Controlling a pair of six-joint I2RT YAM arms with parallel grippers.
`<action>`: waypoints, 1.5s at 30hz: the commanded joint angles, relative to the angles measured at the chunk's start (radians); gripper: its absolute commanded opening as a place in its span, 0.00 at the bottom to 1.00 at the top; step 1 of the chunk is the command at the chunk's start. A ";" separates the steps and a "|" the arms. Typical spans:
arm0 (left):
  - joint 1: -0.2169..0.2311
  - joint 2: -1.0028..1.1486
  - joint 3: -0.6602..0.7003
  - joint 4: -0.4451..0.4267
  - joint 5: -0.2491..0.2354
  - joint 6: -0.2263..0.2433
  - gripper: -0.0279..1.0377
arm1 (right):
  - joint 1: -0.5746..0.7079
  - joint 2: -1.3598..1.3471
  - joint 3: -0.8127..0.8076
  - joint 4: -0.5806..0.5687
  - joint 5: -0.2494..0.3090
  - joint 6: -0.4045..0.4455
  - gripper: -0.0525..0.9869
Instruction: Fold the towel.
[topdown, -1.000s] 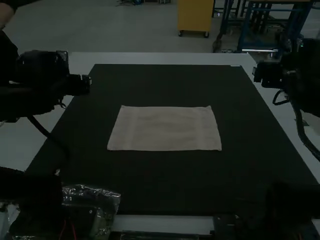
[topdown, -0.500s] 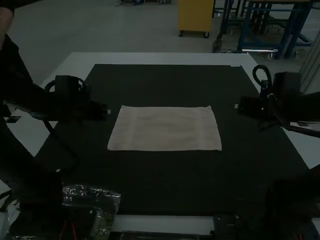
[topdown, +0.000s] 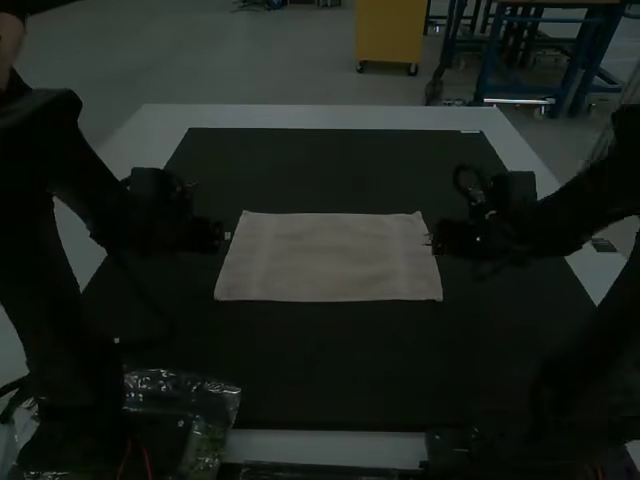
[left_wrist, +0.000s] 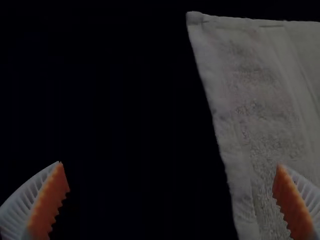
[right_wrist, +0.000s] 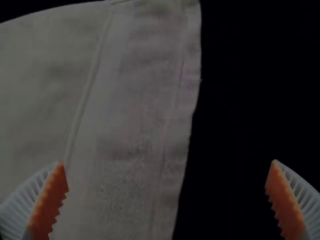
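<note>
As left claw and right claw gape, the towel (flat) lies between.

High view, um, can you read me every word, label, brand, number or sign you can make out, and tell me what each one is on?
There are none that I can read.
The towel: no lettering or numbers can be made out on it.
The clear bag: too dim and glossy to tell whether anything is printed on it.
The small pale mark at the mat's far edge: too small to tell whether it is a label.
</note>
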 joint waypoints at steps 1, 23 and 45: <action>-0.002 0.042 0.051 0.012 0.018 0.028 0.93 | 0.018 0.054 0.050 0.043 -0.010 0.009 0.92; -0.052 0.250 0.242 0.032 0.017 0.043 0.93 | 0.054 0.405 0.304 0.153 -0.004 0.003 0.92; -0.045 0.330 0.274 0.013 0.040 0.076 0.03 | 0.091 0.505 0.381 0.102 0.066 -0.069 0.18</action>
